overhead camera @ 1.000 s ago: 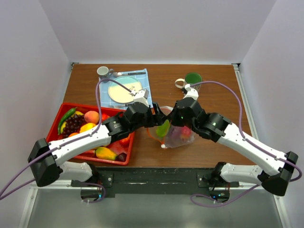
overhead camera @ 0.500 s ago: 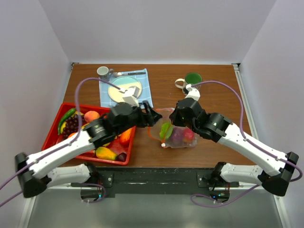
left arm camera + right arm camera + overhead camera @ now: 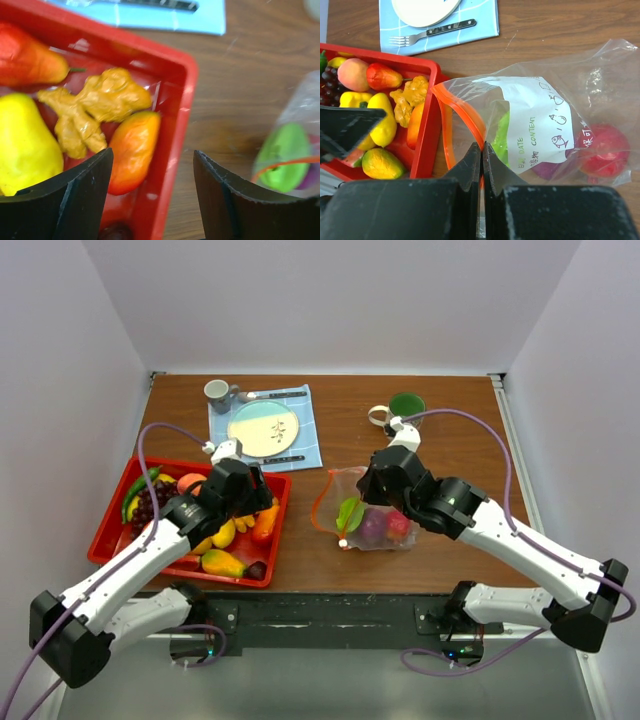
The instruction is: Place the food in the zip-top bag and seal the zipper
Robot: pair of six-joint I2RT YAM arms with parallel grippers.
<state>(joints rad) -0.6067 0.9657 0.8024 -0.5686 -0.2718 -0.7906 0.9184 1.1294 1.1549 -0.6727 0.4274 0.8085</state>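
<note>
The wooden table (image 3: 460,430) spreads beneath both my claws. The red tray (image 3: 181,95) lies under my left claw (image 3: 152,200), whose fingers stand wide apart with nothing between them, straddling the tray's right rim. The zip-top bag (image 3: 545,105) lies on the table just ahead of my right claw (image 3: 481,147) and off to the right of my left one, apart from the tray.

In the tray, left of my left claw, sits a yellow pear (image 3: 25,145). A knobbly ginger root (image 3: 95,105) lies ahead of that claw's left finger, and an orange fruit (image 3: 132,150) lies just inside that finger.

Through the bag's plastic, beyond my right fingertips, I see a red piece (image 3: 602,150), a purple piece (image 3: 545,171) and a green piece (image 3: 502,135).

My right claw is pinched tight on the zipper (image 3: 465,111), which runs from the fingertips up to the left, with the bag's mouth gaping.
</note>
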